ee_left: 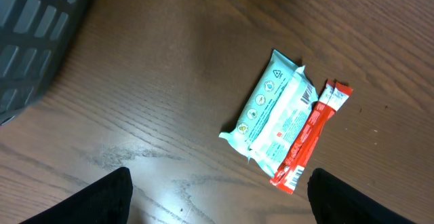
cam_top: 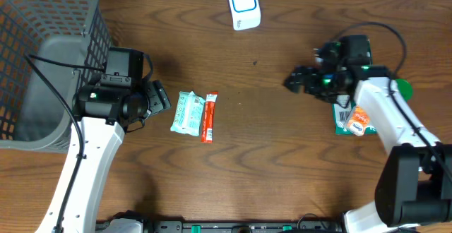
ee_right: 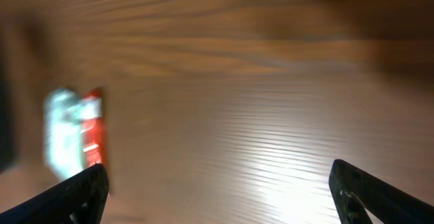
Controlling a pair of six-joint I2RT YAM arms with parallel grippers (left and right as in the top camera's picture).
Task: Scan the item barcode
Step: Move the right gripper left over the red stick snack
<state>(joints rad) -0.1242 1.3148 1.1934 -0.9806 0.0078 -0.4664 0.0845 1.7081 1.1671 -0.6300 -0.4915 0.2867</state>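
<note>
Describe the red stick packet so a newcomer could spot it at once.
Start from the grey mesh basket at the table's left end and look right, toward the middle of the wooden table, where two packets lie side by side. The red stick packet is the right-hand one: narrow and bright red, against the wider pale-green packet.

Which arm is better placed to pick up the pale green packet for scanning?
Left. The left gripper hangs open just beside the pale green packet, which lies ahead in its wrist view. The right gripper, also open, is much farther away across the table.
</note>
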